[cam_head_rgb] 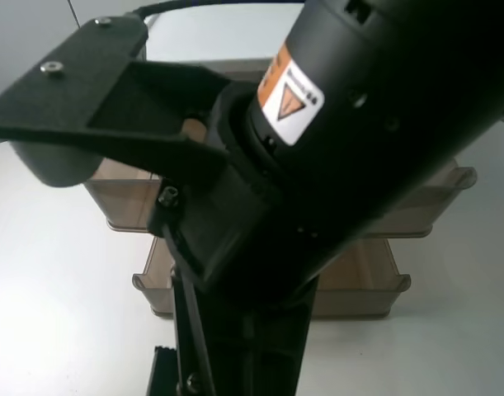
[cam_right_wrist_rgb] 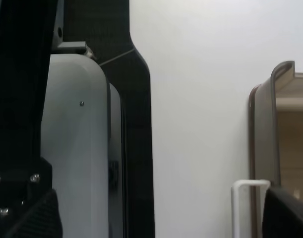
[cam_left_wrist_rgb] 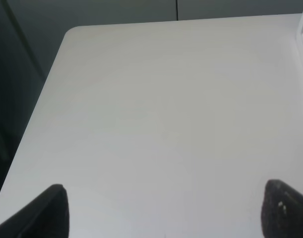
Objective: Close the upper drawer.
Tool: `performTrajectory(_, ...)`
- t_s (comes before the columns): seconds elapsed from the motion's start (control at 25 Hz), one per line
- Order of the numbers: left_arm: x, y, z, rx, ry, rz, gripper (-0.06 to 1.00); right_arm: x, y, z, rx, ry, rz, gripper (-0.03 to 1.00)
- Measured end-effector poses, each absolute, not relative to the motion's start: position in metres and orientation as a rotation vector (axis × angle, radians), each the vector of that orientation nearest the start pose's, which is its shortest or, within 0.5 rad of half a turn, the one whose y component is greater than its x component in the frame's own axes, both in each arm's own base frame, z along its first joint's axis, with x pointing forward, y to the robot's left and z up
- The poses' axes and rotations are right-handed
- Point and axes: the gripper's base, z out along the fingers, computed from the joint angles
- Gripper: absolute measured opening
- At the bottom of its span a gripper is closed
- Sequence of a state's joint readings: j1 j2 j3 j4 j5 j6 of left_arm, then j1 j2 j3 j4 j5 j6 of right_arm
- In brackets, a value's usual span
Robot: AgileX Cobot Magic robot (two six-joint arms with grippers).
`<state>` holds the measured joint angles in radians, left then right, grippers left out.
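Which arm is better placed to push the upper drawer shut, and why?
Right. The open right gripper has the white handle of the lower drawer beside one fingertip; the open left gripper faces only bare table.

A smooth white surface (cam_left_wrist_rgb: 156, 124) with a rounded corner lies under soft, even light; behind it stands a grey wall (cam_left_wrist_rgb: 116, 10).
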<state>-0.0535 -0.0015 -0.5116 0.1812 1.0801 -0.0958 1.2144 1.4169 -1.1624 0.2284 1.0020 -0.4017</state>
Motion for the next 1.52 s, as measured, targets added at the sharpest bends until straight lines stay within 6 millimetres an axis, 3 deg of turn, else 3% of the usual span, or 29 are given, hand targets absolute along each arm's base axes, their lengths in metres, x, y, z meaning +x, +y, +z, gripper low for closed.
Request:
performTrajectory(0.44,-0.007,0.015,0.28,-0.055,2.039,0.124,0.74,0.082,0.268,0.279,-2.023,2.148,0.427,0.61)
performTrajectory(0.76,-0.007,0.015,0.28,-0.055,2.039,0.124,0.74,0.096,0.264,0.265,-1.999,2.196,0.173,0.61)
performTrajectory(1.0,-0.007,0.015,0.28,-0.055,2.039,0.124,0.74,0.1,0.259,0.263,-1.947,2.238,0.037,0.61)
performTrajectory(1.16,-0.007,0.015,0.28,-0.055,2.039,0.124,0.74,0.109,0.258,0.265,-1.909,2.174,-0.08,0.61)
performTrajectory(1.52,-0.007,0.015,0.28,-0.055,2.039,0.124,0.74,0.131,0.257,0.268,-1.798,2.122,-0.139,0.61)
